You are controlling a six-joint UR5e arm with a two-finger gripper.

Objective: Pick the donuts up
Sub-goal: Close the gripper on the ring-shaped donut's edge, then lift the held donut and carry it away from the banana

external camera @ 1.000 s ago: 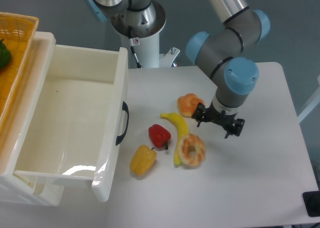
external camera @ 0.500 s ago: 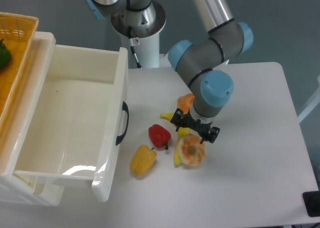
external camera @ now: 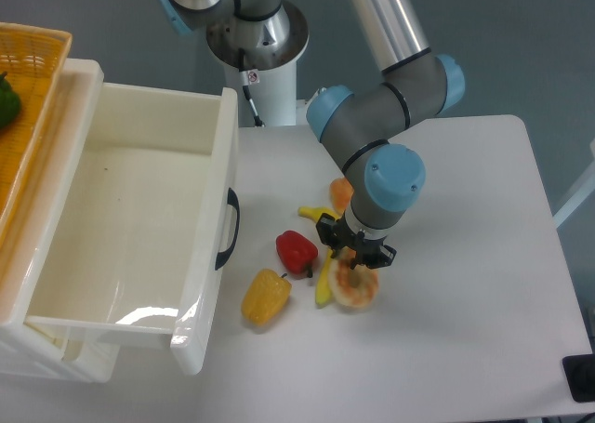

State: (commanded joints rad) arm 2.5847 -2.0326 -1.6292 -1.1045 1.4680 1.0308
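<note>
The ring donut (external camera: 353,287), orange-tan with pale glaze, lies on the white table right of the yellow banana (external camera: 322,285). My gripper (external camera: 355,252) hangs directly over the ring donut's upper edge, with its black fingers (external camera: 327,231) spread either side; it is closing on that edge. The second donut, the lobed bun (external camera: 340,193), is mostly hidden behind my wrist, and only an orange sliver shows.
A red bell pepper (external camera: 297,252) and a yellow bell pepper (external camera: 266,297) lie left of the banana. A large white bin (external camera: 200,293) with a black handle stands at the left, next to a yellow basket (external camera: 28,60). The robot base (external camera: 258,42) is at the back.
The arm swung left and down from right of the donuts to over the ring donut. The ring donut and banana shifted slightly down and left.
</note>
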